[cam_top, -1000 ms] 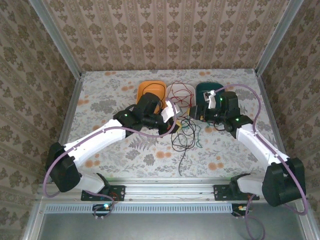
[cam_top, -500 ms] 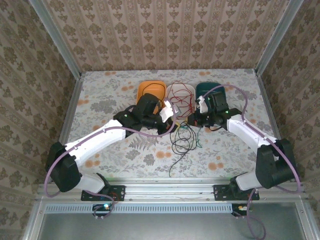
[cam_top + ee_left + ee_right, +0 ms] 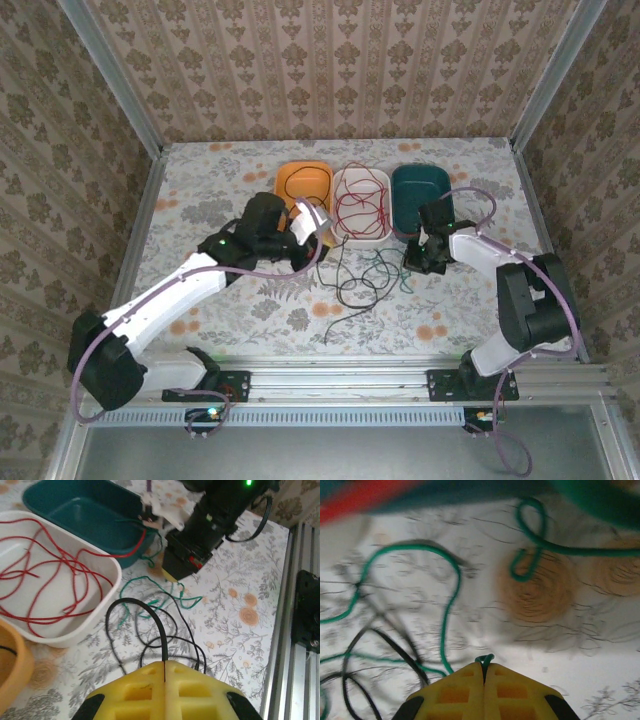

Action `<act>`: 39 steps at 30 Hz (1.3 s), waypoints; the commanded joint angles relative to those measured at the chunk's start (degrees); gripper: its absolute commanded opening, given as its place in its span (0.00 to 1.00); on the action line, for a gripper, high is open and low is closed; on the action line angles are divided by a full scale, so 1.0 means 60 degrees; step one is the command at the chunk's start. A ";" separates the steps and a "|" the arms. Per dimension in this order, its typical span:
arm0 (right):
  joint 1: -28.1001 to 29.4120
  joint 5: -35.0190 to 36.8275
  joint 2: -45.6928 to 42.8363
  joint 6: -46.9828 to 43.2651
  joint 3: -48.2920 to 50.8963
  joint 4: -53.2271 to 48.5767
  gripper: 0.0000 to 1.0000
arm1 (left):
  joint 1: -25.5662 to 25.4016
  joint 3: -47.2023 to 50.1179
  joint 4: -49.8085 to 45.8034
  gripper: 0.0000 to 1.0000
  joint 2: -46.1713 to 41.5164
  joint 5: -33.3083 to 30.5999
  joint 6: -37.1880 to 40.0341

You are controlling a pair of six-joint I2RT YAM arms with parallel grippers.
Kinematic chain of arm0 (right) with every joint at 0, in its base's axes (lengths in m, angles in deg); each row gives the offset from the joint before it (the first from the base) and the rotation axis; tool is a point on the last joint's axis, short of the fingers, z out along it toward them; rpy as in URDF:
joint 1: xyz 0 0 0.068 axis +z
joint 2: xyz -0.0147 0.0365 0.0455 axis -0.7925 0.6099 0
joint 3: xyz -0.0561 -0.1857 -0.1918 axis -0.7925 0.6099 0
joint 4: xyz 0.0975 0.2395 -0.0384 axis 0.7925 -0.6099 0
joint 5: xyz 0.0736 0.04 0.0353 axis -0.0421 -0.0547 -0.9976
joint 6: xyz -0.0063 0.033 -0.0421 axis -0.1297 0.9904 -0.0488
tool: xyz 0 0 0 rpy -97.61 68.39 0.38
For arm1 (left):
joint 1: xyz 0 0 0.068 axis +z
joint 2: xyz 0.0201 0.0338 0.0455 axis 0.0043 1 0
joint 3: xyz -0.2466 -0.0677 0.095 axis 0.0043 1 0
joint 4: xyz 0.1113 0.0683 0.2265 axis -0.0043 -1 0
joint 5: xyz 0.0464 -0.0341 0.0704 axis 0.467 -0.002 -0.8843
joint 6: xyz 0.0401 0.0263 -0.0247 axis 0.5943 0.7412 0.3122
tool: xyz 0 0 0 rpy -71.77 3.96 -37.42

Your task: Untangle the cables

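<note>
Two claws are pressed together: we see our left claw (image 3: 164, 664) pinching the black cable (image 3: 164, 647) and our right claw (image 3: 484, 666) pinching the green cable (image 3: 458, 577). Both cables sprawl on the table (image 3: 240, 580) just near of the white tray (image 3: 116, 572), where the red cable (image 3: 74, 585) lies looped.

Red cable (image 3: 134, 545), black cable (image 3: 162, 640), green cable (image 3: 456, 580), perhaps teal-tinged, floral table (image 3: 240, 570)
</note>
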 commanded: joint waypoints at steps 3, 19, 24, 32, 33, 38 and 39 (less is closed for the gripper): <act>-0.0217 0.0722 0.0259 0.0242 0.0298 -0.0360 0.00 | 0.0810 -0.0172 0.0934 0.00 -0.0997 0.1033 -0.0693; -0.0223 0.0473 -0.0216 0.0076 0.0617 0.0191 0.00 | 0.1917 -0.2216 0.4459 0.00 -0.2067 0.2219 -0.1983; -0.0226 0.0513 -0.0499 0.0081 0.0748 0.0346 0.00 | 0.2266 -0.2730 0.5637 0.00 -0.1680 0.2423 -0.2544; -0.0169 0.0718 -0.0994 0.0073 0.0960 0.0576 0.00 | 0.2745 -0.3189 0.7103 0.00 -0.1449 0.2874 -0.2911; -0.0164 0.0723 -0.1015 0.0066 0.0974 0.0588 0.00 | 0.2811 -0.3272 0.7189 0.00 -0.1437 0.2746 -0.2868; -0.0149 0.0773 -0.1139 0.0093 0.1012 0.0639 0.00 | 0.2996 -0.3783 0.7069 0.00 -0.1436 0.1040 -0.2404; -0.0157 0.0809 -0.1202 0.0108 0.1032 0.0661 0.00 | 0.3023 -0.3888 0.7056 0.00 -0.1424 0.0697 -0.2360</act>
